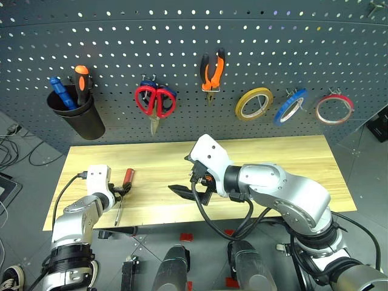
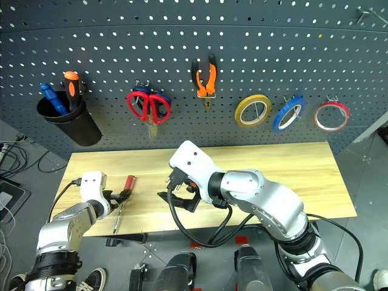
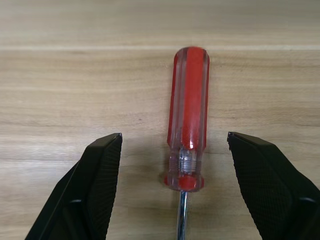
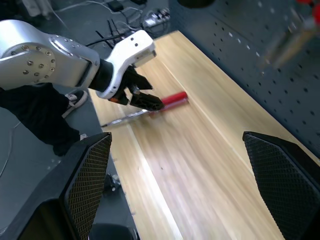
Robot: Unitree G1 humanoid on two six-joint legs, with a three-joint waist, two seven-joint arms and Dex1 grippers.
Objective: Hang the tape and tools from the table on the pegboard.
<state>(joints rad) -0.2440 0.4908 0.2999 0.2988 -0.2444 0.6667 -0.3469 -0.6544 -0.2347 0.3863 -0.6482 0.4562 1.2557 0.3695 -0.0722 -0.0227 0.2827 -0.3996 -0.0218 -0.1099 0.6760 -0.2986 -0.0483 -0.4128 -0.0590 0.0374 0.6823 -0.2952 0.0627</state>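
- Screwdriver (image 3: 188, 120) w/ red handle is lying flat on the table (image 1: 291, 160), near the left end, shaft pointing toward the front edge
- left gripper (image 3: 174, 150) is right down over it, fingers spread wide w/ the handle's lower end sitting between them, gaps on both sides so not touching, nothing grabbed
- right gripper (image 1: 191, 193) hangs over the table's front-middle, jaws fully apart, holding nothing, well apart from the screwdriver
- pegboard (image 1: 182, 48) behind the table already has stuff on hooks: red-handled scissors (image 1: 154, 103) w/ a blue pair tucked behind, pliers (image 1: 212, 73) w/ orange/black grips to the right of those
- further right in a row: yellow roll (image 1: 253, 103), blue roll (image 1: 290, 107), then red tape (image 1: 334, 109) on the far right hook
- black cup (image 1: 77, 112) on the board's left side w/ a couple of tools stuck in it
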